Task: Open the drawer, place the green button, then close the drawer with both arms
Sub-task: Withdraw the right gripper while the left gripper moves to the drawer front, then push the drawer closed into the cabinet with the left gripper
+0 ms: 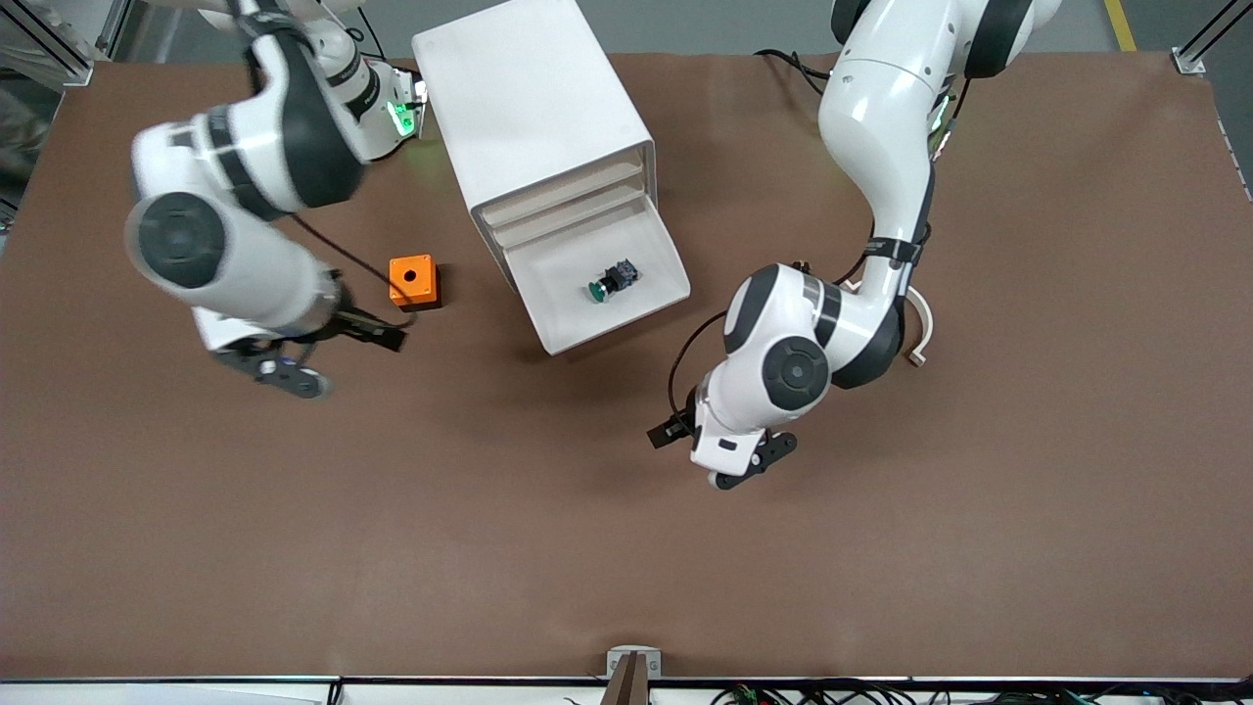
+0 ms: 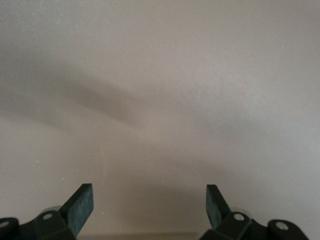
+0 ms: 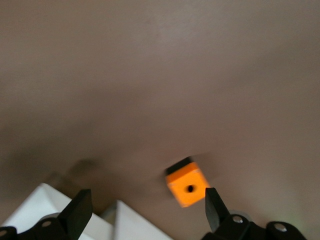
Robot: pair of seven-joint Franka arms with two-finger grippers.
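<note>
The lowest drawer (image 1: pixel 609 326) of the white cabinet (image 1: pixel 529 98) is pulled out. The green-capped button (image 1: pixel 611 280) lies on its side in the drawer. My left gripper (image 1: pixel 749 465) is open and empty above bare table, nearer the front camera than the drawer; the left wrist view shows its open gripper (image 2: pixel 150 202) over brown table only. My right gripper (image 1: pixel 284 372) is open and empty above the table beside the orange box, toward the right arm's end. The right wrist view shows its open gripper (image 3: pixel 148 205) with nothing between the fingers.
An orange box with a hole (image 1: pixel 413 281) stands on the table between the right gripper and the cabinet; it also shows in the right wrist view (image 3: pixel 189 187), next to white cabinet parts (image 3: pixel 135 222). The two upper drawers are shut. Brown table (image 1: pixel 626 568) spreads toward the front camera.
</note>
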